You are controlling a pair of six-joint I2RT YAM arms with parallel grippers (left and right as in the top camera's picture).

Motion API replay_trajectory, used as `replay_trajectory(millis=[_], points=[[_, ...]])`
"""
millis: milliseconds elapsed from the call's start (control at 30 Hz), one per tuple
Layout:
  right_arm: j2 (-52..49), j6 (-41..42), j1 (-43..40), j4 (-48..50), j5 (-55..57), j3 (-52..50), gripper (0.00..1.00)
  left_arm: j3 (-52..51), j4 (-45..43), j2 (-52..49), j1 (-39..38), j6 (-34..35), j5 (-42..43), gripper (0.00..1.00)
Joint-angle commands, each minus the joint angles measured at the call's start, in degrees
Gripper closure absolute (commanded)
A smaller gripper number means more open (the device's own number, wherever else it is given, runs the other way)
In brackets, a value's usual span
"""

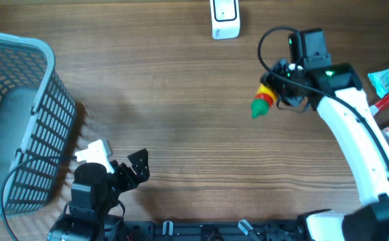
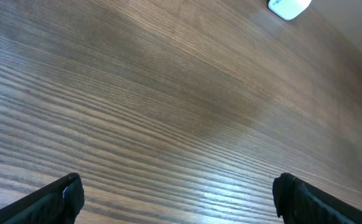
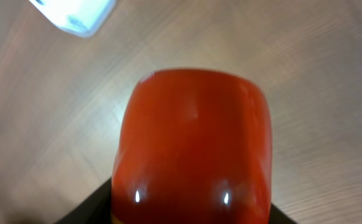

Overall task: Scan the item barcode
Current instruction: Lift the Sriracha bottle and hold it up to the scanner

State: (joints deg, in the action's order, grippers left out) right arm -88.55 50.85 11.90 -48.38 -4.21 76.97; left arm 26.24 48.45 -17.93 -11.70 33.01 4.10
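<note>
1. the right claw (image 1: 278, 94) grips a red bottle (image 1: 265, 98) by its body, jaws closed on its sides.
2. the bottle sits right of the table's (image 1: 181, 100) middle, with a yellow band and a green cap (image 1: 257, 109) that points away from the arm, towards the left and the near edge.
3. in the right wrist view the glossy red body fills the lower middle; no barcode shows on the side facing that camera.
4. the scanner (image 1: 225, 19), a small white unit, stands at the far edge, up and to the left of the bottle and well apart from it.
5. the left claw (image 1: 118, 159) is held above the table at the near left corner, jaws spread wide and holding nothing; its wrist view shows only bare wood between the two black fingertips (image 2: 59, 198).
6. a grey mesh basket (image 1: 43, 117) stands at the left edge, just beside the left arm.
7. some bright packets (image 1: 388, 77) lie at the far right edge, past the right arm.
</note>
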Motion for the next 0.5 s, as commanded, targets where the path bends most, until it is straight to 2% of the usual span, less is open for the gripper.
replay_trajectory(millis=[0,100,200,333,467], points=[[-5.68,3.26,0.17,8.98,2.95,1.51,0.6,0.72,-0.13,0.37,-0.24,-1.29,-0.79,0.0],[-12.52,2.6,0.17,15.56,2.97,5.62,0.6,0.72,-0.13,0.37,-0.24,-1.31,-0.79,0.0],[-22.01,-0.83,0.48,16.46,4.61,17.51,0.58,0.72,-0.13,0.37,-0.24,-1.29,-0.79,0.0],[-38.95,-6.08,1.18,14.05,10.32,42.1,0.53,0.72,-0.13,0.37,-0.24,-1.29,-0.79,0.0],[-48.19,-6.21,1.38,18.88,10.91,51.52,0.53,0.72,-0.13,0.37,-0.24,-1.29,-0.79,0.0]])
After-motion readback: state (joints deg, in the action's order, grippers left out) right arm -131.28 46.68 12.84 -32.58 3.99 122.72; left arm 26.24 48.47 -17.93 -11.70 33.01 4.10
